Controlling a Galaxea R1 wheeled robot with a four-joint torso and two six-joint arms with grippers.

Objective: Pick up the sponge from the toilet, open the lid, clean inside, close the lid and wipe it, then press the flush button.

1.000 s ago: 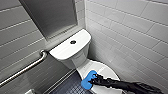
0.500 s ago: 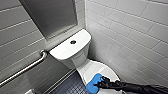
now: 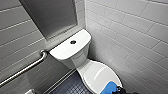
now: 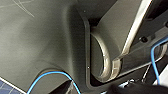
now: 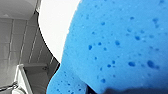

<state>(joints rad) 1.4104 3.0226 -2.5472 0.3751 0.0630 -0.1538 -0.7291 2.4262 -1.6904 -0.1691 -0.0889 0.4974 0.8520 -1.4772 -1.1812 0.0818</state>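
The right gripper [image 3: 123, 90] is a dark shape at the lower right edge of the head view, hard against the sponge [image 3: 109, 88]. Whether it pinches the pad I cannot tell. The sponge is at the front end of the closed lid [image 3: 97, 72]. The right wrist view brings it up close, showing its pores. The left wrist view offers a blue cable [image 4: 53, 74] instead. I count one sponge, one toilet [image 3: 75, 56], one lid, one flush button [image 3: 73, 42] and one grab bar [image 3: 27, 67].
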